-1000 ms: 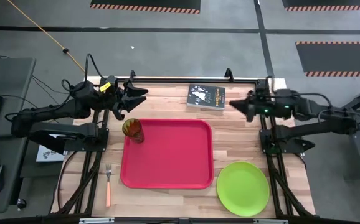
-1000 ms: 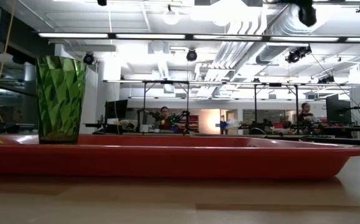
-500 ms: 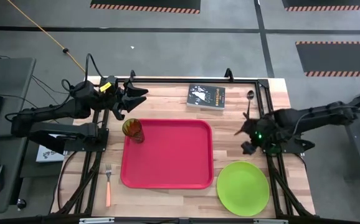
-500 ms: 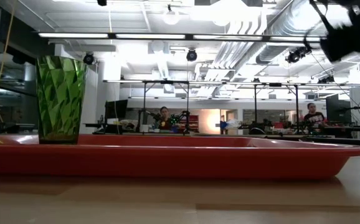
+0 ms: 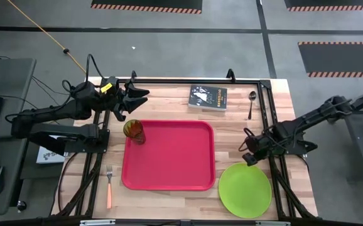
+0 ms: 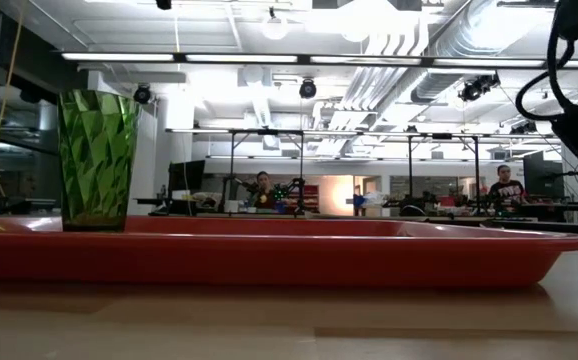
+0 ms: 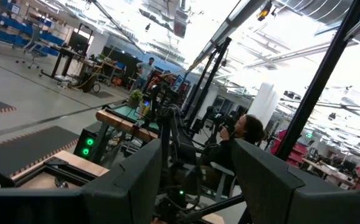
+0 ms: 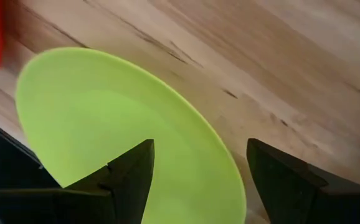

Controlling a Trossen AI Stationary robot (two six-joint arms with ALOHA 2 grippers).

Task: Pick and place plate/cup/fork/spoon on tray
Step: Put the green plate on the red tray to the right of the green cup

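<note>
Right end effector (image 5: 250,156) has swung over the plate's (image 5: 245,189) rim, spread.

The tray (image 5: 169,157) is free except its far left corner, where the cup (image 5: 134,131) stands, and bare wood lies between tray and plate (image 5: 245,189), while the open right gripper (image 5: 249,154) hangs over the plate's far rim.

Red tray (image 5: 169,182) sits mid-table, flat, with the green-amber cup (image 5: 133,131) standing upright in its far left corner. Lime plate (image 5: 245,189) lies flat on the wood just right of the tray's near corner. Orange-handled fork (image 5: 108,186) lies left of the tray, spoon (image 5: 251,103) far right, near the back edge.
</note>
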